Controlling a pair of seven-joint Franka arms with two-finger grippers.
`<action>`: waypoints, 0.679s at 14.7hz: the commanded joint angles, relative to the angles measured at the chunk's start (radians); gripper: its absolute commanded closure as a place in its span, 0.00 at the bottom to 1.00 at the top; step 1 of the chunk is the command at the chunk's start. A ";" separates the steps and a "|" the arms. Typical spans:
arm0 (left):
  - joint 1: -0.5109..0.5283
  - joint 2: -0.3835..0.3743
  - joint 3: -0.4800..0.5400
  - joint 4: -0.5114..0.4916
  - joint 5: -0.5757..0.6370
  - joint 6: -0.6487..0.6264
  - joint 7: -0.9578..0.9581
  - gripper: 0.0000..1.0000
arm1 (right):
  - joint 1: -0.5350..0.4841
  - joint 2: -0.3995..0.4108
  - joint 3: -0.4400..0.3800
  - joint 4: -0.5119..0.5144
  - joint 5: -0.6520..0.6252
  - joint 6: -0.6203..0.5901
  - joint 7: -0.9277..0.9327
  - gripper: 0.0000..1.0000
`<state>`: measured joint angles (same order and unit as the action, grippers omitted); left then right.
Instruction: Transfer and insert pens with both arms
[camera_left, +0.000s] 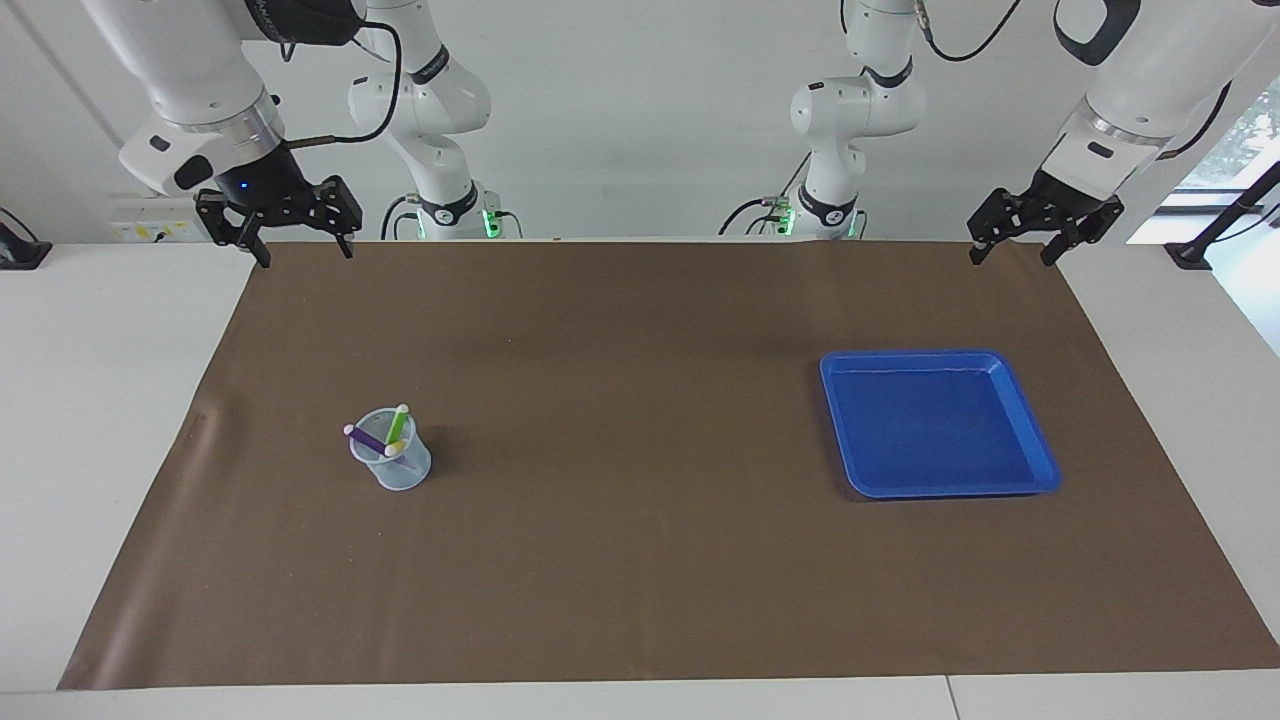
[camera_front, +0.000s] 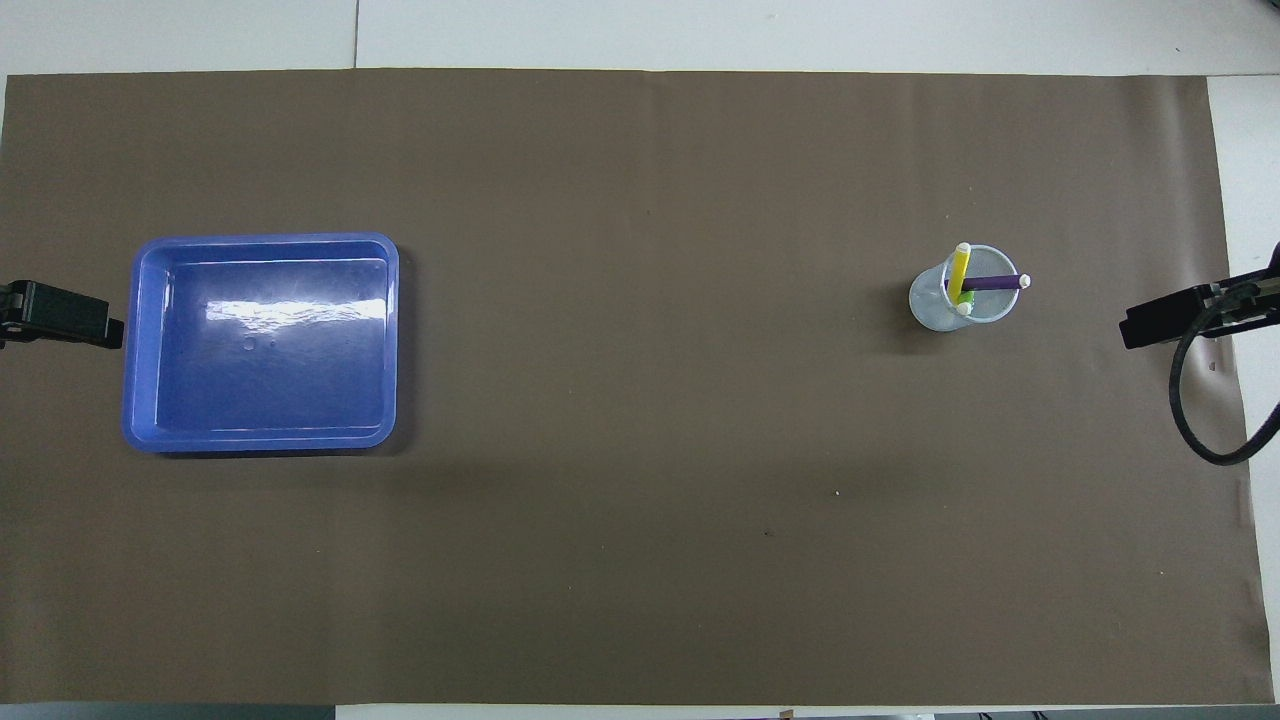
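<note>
Three pens stand tilted in a clear plastic cup toward the right arm's end of the table: a purple pen, a green pen and a yellow pen. The overhead view shows the cup with the yellow pen and the purple pen crossing, and the green pen mostly hidden. My right gripper is open and empty, raised over the mat's edge at its own end, well apart from the cup. My left gripper is open and empty, raised over the mat's edge at its own end.
A blue shallow tray lies toward the left arm's end of the table; it also shows in the overhead view. A brown mat covers most of the white table.
</note>
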<state>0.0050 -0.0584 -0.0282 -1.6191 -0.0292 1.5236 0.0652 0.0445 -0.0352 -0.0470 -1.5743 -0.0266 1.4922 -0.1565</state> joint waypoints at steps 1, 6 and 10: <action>0.004 -0.021 -0.001 -0.028 0.017 0.023 0.018 0.00 | -0.005 0.012 0.001 0.016 -0.001 -0.009 0.018 0.00; 0.004 -0.021 -0.001 -0.028 0.017 0.023 0.018 0.00 | -0.005 0.014 -0.001 0.017 0.004 -0.007 0.018 0.00; 0.004 -0.021 -0.001 -0.028 0.017 0.023 0.018 0.00 | -0.005 0.014 -0.001 0.022 0.008 -0.010 0.018 0.00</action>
<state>0.0050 -0.0584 -0.0282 -1.6191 -0.0292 1.5243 0.0652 0.0445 -0.0297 -0.0490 -1.5712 -0.0266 1.4922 -0.1564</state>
